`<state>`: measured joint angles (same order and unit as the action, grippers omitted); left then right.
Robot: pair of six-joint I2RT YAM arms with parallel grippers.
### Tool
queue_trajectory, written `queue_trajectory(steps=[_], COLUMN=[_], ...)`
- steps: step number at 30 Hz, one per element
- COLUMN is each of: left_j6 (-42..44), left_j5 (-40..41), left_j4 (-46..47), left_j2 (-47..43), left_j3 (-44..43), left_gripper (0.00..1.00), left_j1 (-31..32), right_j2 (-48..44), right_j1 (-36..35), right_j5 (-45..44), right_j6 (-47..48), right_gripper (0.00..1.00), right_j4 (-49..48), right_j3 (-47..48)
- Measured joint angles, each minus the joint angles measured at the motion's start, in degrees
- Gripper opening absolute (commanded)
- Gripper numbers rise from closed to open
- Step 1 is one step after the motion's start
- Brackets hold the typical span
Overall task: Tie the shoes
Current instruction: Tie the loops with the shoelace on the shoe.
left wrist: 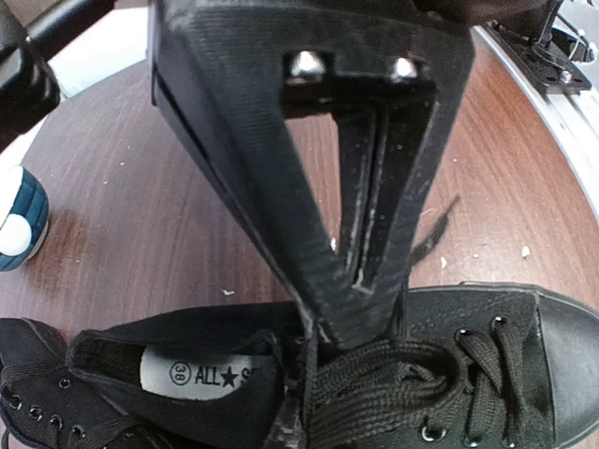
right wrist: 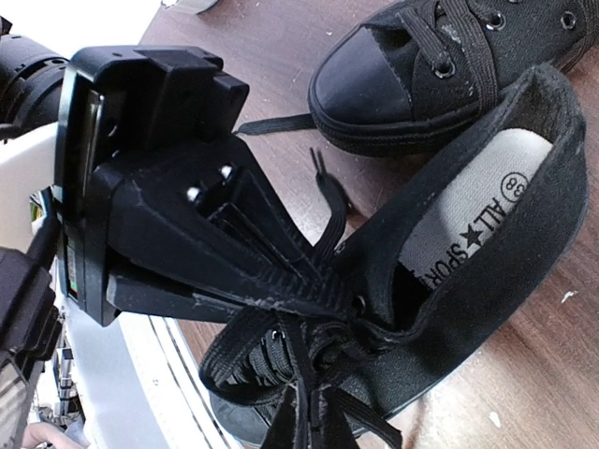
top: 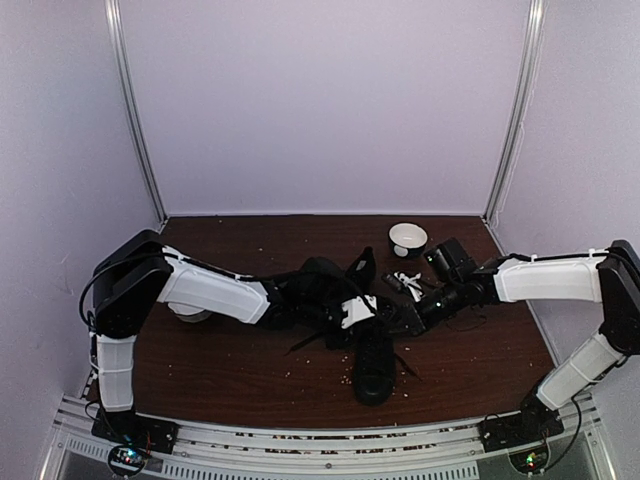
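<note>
One black shoe lies mid-table with its toe toward the front edge. The second black shoe lies behind it, partly hidden by my left arm. My left gripper and right gripper meet over the near shoe's opening. In the left wrist view my gripper is shut, its tip on the black lace loop at the shoe's tongue. In the right wrist view my gripper is shut on the black lace at the knot. The second shoe lies beyond it.
A white bowl stands at the back right. Another pale bowl sits under my left arm. Small white pieces are part of the right wrist. The blue and white object at the left of the left wrist view is the back right bowl. Crumbs are scattered on the brown table.
</note>
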<state>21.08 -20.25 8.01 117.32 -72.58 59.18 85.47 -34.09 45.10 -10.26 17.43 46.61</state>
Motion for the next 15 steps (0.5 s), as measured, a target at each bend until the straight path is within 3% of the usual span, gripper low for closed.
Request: queue_trajectory(steps=[9,15], left_j6=[-2.4,-3.8], left_j5=[-0.37,-1.38], left_j4=[3.39,4.55], left_j2=[-0.37,-0.44], left_j3=[1.38,1.99], left_gripper=[0.0,0.0], left_j1=[-0.33,-0.52], right_j2=[-0.04,-0.09], right_j1=[0.04,0.04], right_j5=[-0.15,-0.74], right_j6=[1.38,2.29], right_gripper=[0.0,0.16], right_j4=[1.25,2.99], right_j3=[0.02,0.0])
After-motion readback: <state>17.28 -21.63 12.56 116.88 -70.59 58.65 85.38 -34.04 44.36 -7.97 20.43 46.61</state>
